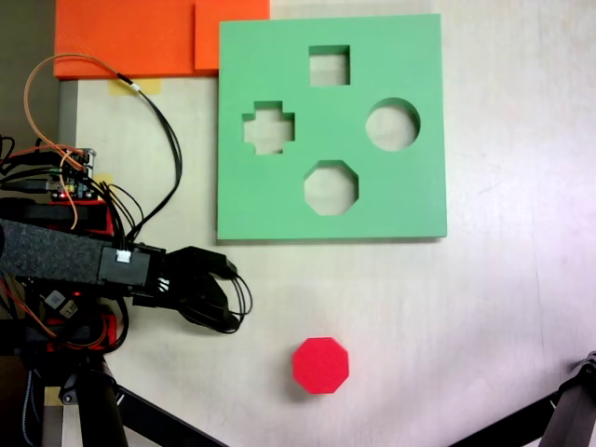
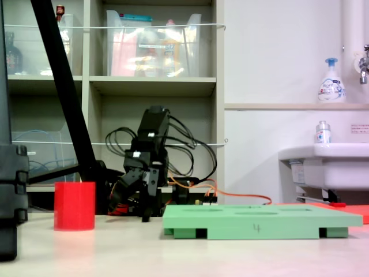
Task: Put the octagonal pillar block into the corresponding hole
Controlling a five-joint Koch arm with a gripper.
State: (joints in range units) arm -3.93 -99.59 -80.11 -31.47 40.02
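The octagonal pillar block [image 1: 321,365] is bright red and stands upright on the pale table below the green foam board [image 1: 419,205]; in a fixed view from table height the block [image 2: 74,206] is at the left, well apart from the board [image 2: 259,222]. The corresponding hole [image 1: 331,187] is the eight-sided cut-out in the board's lower middle, and it holds nothing. My gripper [image 1: 233,296] hangs low over the table left of the block and below the board's left corner. Its jaws point down and stand apart with nothing between them, as my gripper [image 2: 136,210] also shows from the side.
The board also has square [image 1: 329,65], cross-shaped [image 1: 268,128] and round [image 1: 392,124] cut-outs. Orange foam sheets [image 1: 140,37] lie at the top left. Loose cables [image 1: 168,140] loop near the arm's base. Black tripod legs [image 1: 568,410] cross the lower corners.
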